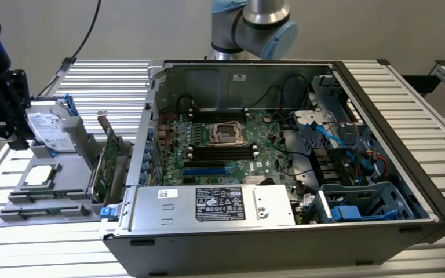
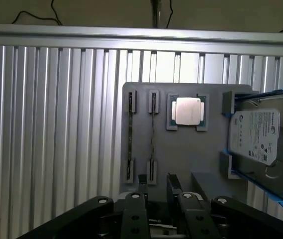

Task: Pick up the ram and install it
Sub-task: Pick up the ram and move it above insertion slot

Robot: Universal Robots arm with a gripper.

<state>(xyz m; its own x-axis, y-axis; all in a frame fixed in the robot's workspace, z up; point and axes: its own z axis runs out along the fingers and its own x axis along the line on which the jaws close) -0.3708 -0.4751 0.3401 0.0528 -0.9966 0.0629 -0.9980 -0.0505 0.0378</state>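
While the gripper [image 2: 157, 178] is being held over one edge of the gray tray [image 2: 181, 149], its two fingers [image 2: 142, 186] are being kept apart, with nothing clamped between them.

The ram [image 2: 152, 134] is being carried on edge in the tray, thin side toward the wrist camera. Its long axis is pointing straight away from the gripper, parallel to the ribs of the table [image 2: 47, 124]. In the exterior view that axis is running left to right. A second stick [image 2: 131, 134] is standing just beside it, parallel.

A processor chip [image 2: 187, 110] is lying flat on the ram's other side. A hard drive [image 2: 263, 139] is propped, tilted, beyond that.

The tray is being seen on the exterior view's left of the open computer case [image 1: 284, 145].
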